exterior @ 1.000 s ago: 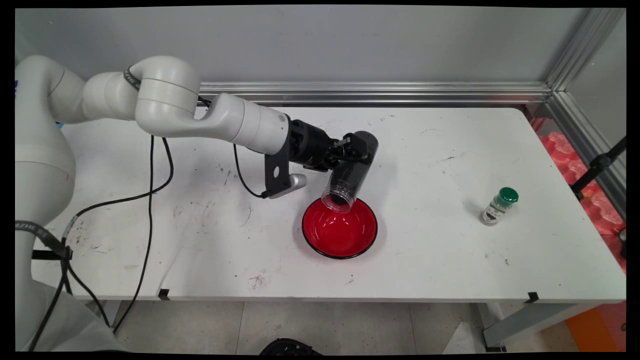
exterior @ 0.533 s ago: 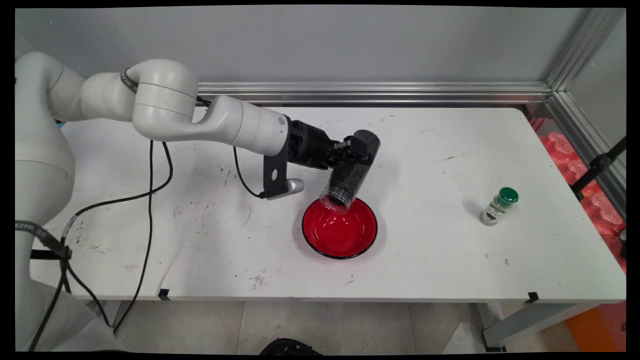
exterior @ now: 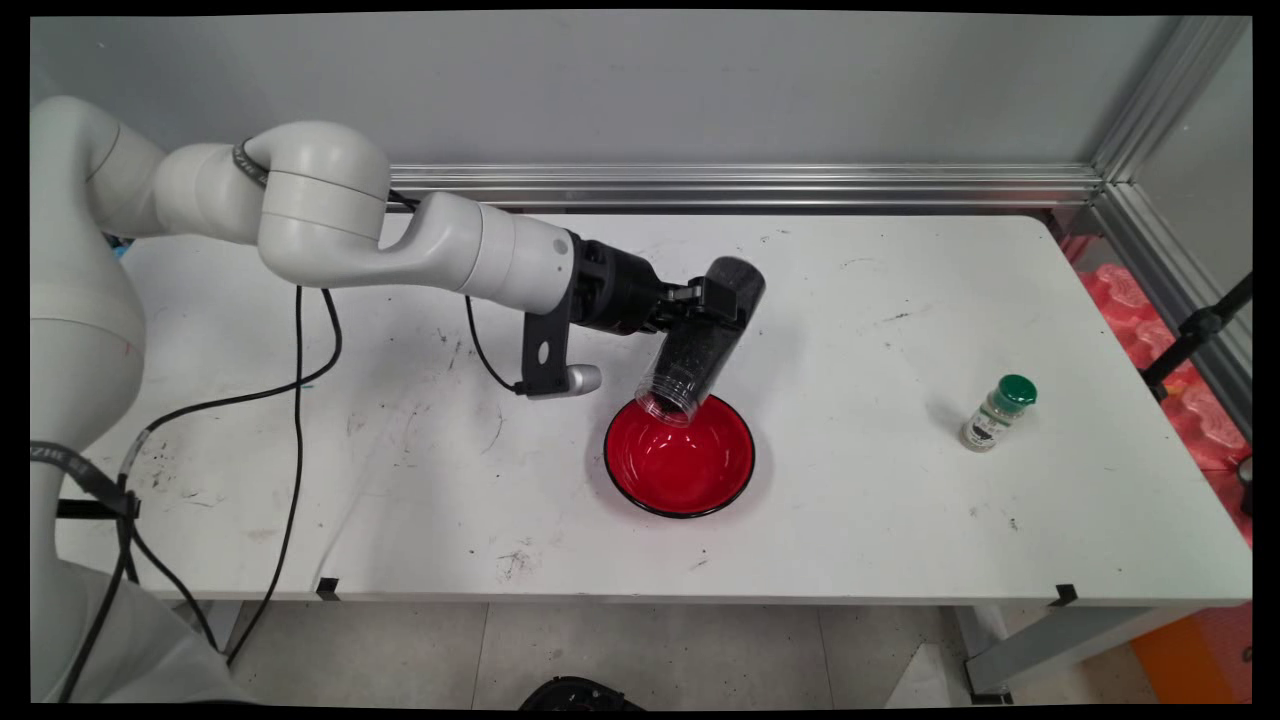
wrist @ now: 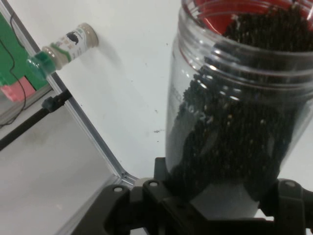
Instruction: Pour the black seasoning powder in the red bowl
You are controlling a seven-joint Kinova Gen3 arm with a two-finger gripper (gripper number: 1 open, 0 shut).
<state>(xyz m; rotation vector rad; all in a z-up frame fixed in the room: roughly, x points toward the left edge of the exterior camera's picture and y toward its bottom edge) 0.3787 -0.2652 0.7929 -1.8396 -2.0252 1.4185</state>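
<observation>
The gripper (exterior: 722,305) reached in from nine o'clock over the middle of the white worktop (exterior: 860,500), its jaws clamped on a clear plastic jar (exterior: 700,345) filled with small black grains. The jar was tilted, its closed base up toward one o'clock and its open, threaded mouth down toward seven o'clock. That mouth hung just above the far rim of a red bowl (exterior: 680,462) with a dark edge, which sat on the worktop directly below at six o'clock from the gripper. In the hand view the jar (wrist: 234,107) filled much of the right half of the frame, the grains packed up to the neck, with the red of the bowl (wrist: 220,12) showing through the mouth; the black linkage gripped the jar on both sides at the bottom.

Well apart, toward three o'clock near the worktop's right end, stood a small spice shaker (exterior: 998,412) with a green cap and a pale label, standing upright.
</observation>
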